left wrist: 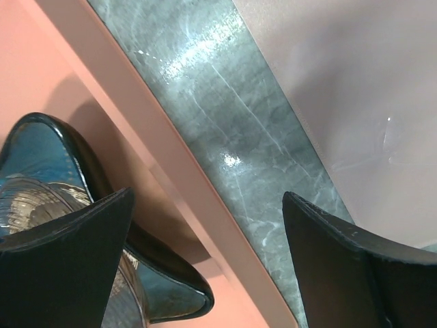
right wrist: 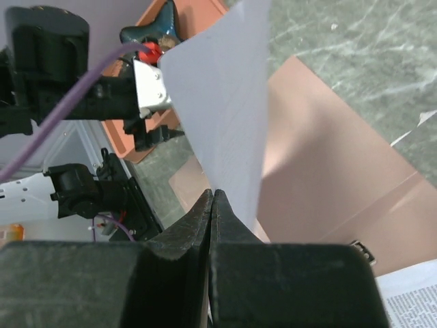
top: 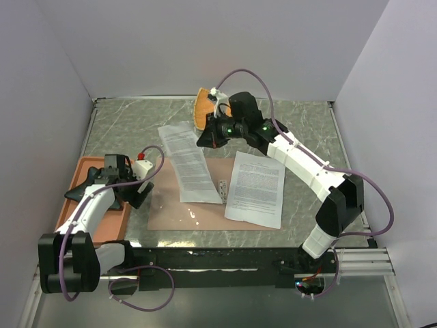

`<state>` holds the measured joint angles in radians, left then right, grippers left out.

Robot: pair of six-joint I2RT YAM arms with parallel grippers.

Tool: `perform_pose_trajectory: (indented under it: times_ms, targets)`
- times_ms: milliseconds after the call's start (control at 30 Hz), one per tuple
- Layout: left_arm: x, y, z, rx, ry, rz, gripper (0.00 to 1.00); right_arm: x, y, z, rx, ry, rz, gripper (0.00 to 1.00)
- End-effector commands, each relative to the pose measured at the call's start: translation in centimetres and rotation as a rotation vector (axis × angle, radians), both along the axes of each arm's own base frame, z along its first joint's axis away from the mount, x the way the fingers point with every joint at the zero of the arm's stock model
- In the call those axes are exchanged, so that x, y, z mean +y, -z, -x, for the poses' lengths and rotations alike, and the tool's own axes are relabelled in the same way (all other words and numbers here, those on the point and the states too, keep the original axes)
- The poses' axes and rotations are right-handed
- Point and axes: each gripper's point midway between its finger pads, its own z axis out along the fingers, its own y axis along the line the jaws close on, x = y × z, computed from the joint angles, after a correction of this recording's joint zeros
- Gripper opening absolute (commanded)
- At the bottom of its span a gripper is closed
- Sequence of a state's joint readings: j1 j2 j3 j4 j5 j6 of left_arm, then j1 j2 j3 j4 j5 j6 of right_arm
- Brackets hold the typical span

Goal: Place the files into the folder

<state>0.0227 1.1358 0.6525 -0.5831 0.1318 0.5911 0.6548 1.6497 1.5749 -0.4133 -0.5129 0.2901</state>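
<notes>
Your right pincer (right wrist: 213,195) was clenched on the far edge of one sheet (right wrist: 218,89), jaws pressed flat together with only the paper between them, which suits a thing so thin and floppy: a pinch at the very edge lets you drag or lift it without creasing the middle. From above, that pincer (top: 208,137) sat at about 12 o'clock of the folder (top: 184,215), and the held sheet (top: 188,164) ran from it toward 6 o'clock, slightly skewed, its near part lying over the folder and its far part hanging out over the bench (top: 307,123). So that file was only partly home; I judge it needed drawing toward 6 o'clock and squaring up. The second sheet (top: 255,189) lay flat on the 3 o'clock half of the folder, its near right corner apparently poking past the folder's edge. The folder itself lay open and flat, its small clip (top: 223,186) near the middle between the two sheets, so watch that the dragged paper does not snag on it. Your left pincer (top: 140,188) was released, fingers spread wide and gripping nothing, parked at 9 o'clock over the rim of the salmon tray (top: 113,222), just beside the folder's left edge; there it stayed out of the paper's path yet near enough to pin the folder if it slid. A dark blue object (left wrist: 41,150) lay in that tray. An orange dish (top: 201,109) stood at 12 o'clock, close behind the right pincer.
</notes>
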Motion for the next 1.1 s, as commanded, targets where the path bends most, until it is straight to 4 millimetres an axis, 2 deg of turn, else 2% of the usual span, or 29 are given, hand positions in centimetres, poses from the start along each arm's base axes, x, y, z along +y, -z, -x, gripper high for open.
perform_pose_trajectory:
  times_ms: [0,200,400,533,667,867,967,1067]
  targets:
    - [0.1,-0.7,-0.7,-0.059,0.012,-0.005,0.96,-0.3,-3.8,0.2,-0.105,-0.024,-0.022,0.0]
    - [-0.2,-0.6,-0.2,-0.059,0.019,0.007,0.96,-0.6,-3.4,0.8,-0.168,-0.067,0.035,0.0]
    - [-1.2,-1.9,0.0,-0.099,0.048,0.053,0.96,-2.2,-1.7,-1.1,-0.249,0.041,0.142,0.0]
    - [-1.8,-3.2,-0.1,-0.136,0.061,0.081,0.96,-2.4,-1.8,-1.4,-0.267,0.063,0.145,0.0]
    - [-2.2,-3.4,0.1,-0.137,0.08,0.102,0.96,-2.5,-2.2,-1.5,-0.282,0.073,0.135,0.0]
    - [-2.7,-3.6,-0.1,-0.164,0.084,0.124,0.96,-2.7,-4.1,-1.7,-0.319,0.086,0.12,0.0]
    - [-2.9,-4.0,-0.4,-0.16,0.079,0.143,0.96,-2.1,-4.4,-1.3,-0.313,0.057,0.108,0.0]
    - [-3.0,-4.2,-0.7,-0.162,0.077,0.151,0.96,-1.1,-3.8,-0.4,-0.295,0.015,0.113,0.0]
